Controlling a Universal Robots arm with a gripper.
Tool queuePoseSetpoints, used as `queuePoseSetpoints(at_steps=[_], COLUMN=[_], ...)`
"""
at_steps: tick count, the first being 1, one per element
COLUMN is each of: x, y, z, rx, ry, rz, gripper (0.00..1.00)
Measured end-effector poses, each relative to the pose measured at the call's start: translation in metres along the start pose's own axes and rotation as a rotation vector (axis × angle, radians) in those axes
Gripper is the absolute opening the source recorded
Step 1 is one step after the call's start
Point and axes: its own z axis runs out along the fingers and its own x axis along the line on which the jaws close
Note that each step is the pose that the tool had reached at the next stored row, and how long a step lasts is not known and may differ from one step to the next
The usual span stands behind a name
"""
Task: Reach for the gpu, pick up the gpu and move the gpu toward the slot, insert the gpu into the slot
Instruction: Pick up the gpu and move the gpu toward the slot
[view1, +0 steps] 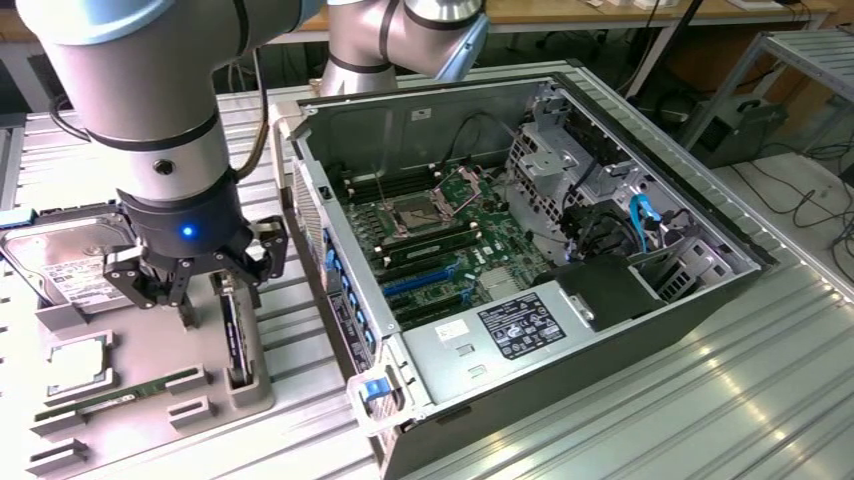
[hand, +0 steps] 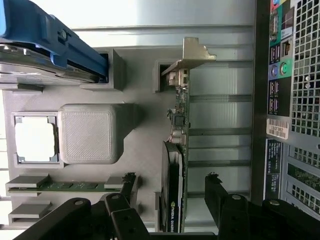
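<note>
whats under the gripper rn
The gpu, standing on edge in a slot of the grey holder tray, sits between the open fingers of the gripper with gaps on both sides. Its upper edge and silver bracket show; the edge seated in the tray is covered.

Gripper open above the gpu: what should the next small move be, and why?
Likely a short straight descent: the open gripper sits just above the gpu, which stands on edge in the gray tray, and the card lies in line between the two fingers, seemingly not yet touched.
</note>
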Motion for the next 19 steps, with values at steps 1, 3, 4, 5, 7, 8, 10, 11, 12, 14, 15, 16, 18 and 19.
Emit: queuePoseSetpoints(at_steps=[1, 3, 4, 5, 7, 8, 10, 11, 12, 14, 15, 16, 18, 19], x=[0.000, 0.000, 0.000, 0.000, 0.000, 0.000, 0.000, 0.000, 0.000, 0.000, 0.000, 0.000, 0.000, 0.000], y=[0.0000, -0.0001, -0.0001, -0.0001, -0.0001, -0.0001, 0.0000, 0.0000, 0.0000, 0.0002, 0.0002, 0.0003, 0.0004, 0.0005], z=[0.0013, 0.0042, 0.0058, 0.0074, 0.0108, 0.0126, 0.0164, 0.0181, 0.0203, 0.0242, 0.0260, 0.0276, 0.0306, 0.0324], rx=[0.0000, 0.0003, 0.0005, 0.0006, 0.0007, 0.0007, 0.0007, 0.0006, 0.0007, 0.0007, 0.0006, 0.0007, 0.0007, 0.0007], ry=[0.0000, -0.0001, 0.0000, 0.0001, 0.0000, -0.0001, 0.0000, -0.0001, 0.0000, -0.0001, -0.0001, 0.0000, 0.0000, 0.0005], rz=[0.000, 0.000, 0.000, 0.000, 0.000, 0.000, 0.000, 0.000, 0.000, 0.000, 0.000, 0.000, 0.000, 0.000], gripper=[0.66, 0.66, 0.66, 0.66, 0.66, 0.66, 0.66, 0.66, 0.66, 0.66, 0.66, 0.66, 0.66, 0.66])
